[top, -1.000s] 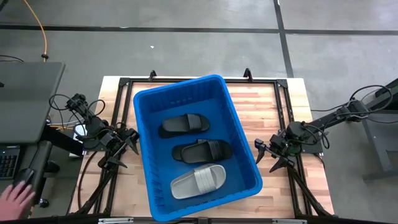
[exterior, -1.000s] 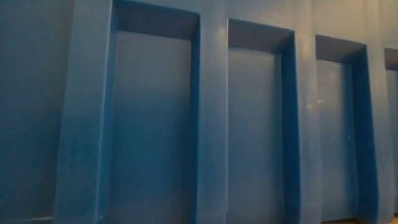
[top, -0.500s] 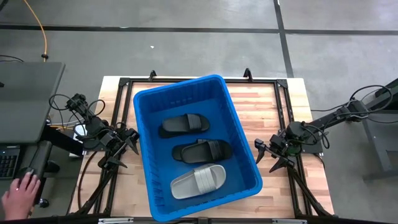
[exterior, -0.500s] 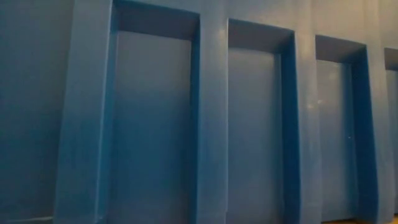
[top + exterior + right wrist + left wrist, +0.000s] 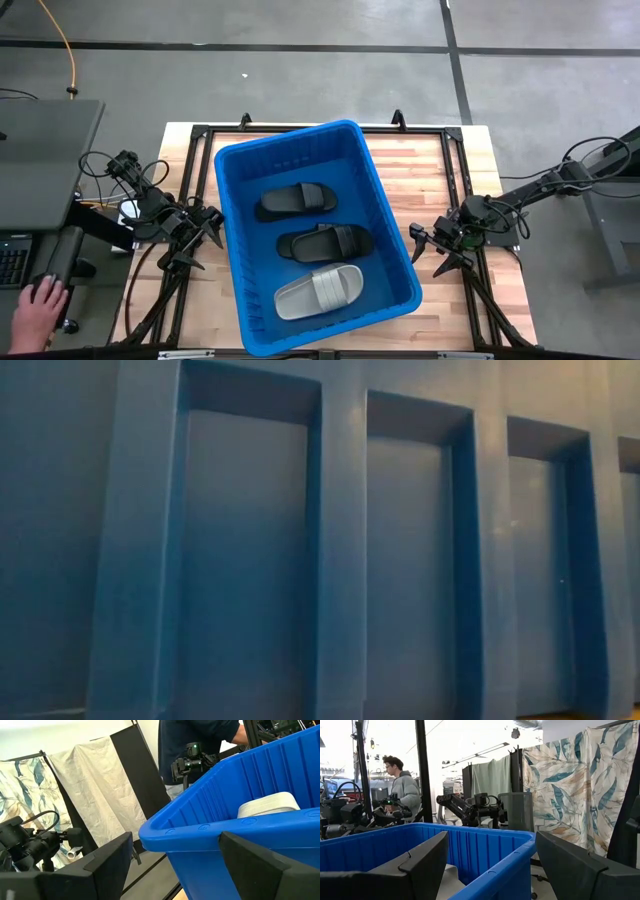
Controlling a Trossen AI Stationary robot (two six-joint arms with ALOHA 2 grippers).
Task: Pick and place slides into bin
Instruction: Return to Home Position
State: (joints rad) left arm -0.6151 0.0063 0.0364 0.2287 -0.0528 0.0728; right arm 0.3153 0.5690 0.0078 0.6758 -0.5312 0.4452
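No legible text, labels or numbers anywhere.

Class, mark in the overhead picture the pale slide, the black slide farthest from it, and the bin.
Pale grey-white ribbed-strap slide (image 5: 326,287), high view, on its strap.
Matte black slide farthest from it (image 5: 308,198), high view, on its strap.
Large bright blue plastic bin (image 5: 288,137), high view, on its rim.

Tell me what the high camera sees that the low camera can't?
Only the high view shows inside the bin: a black slide, a second black slide and a white slide. It also shows the left gripper and right gripper, both open, one on each side of the bin, and a person's hand off the table. Only the low view shows the bin's ribbed outer wall up close. Both show the blue bin.
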